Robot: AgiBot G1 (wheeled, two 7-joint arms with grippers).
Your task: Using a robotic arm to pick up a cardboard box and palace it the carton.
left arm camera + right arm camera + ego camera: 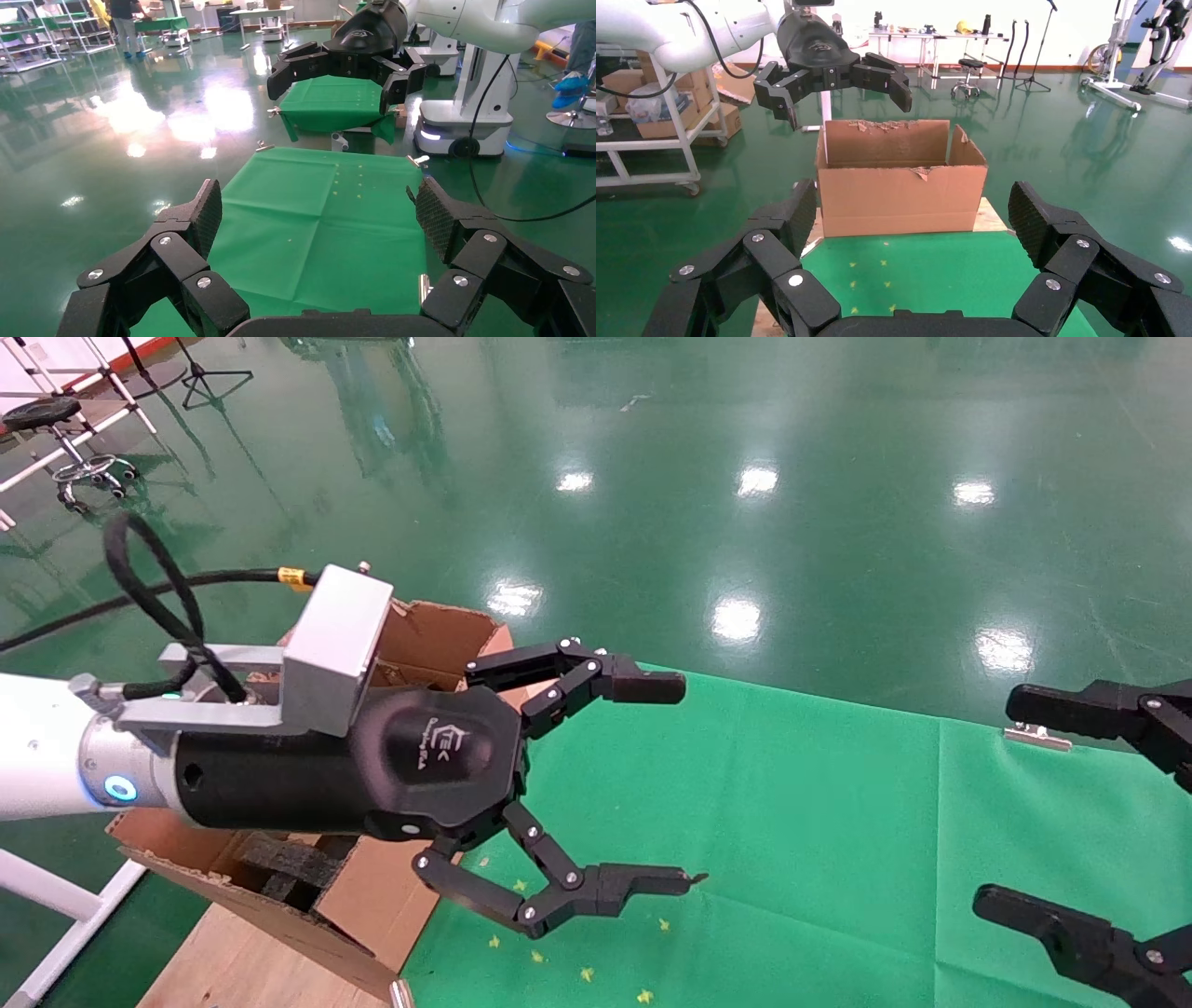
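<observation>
Left claw, marked "TEK", gapes empty beside the carton; right claw likewise spread

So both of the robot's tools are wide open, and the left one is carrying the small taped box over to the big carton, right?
Not quite. Both tools are wide open, but the left tool carries nothing: the head view shows bare space between its fingers. It hangs beside the carton, and no small box appears in any view. The right tool is empty too.

Head view looks down over large brown corrugated carton and green cloth-covered table. Wrist views face each other across the table; right wrist sees the carton.
</observation>
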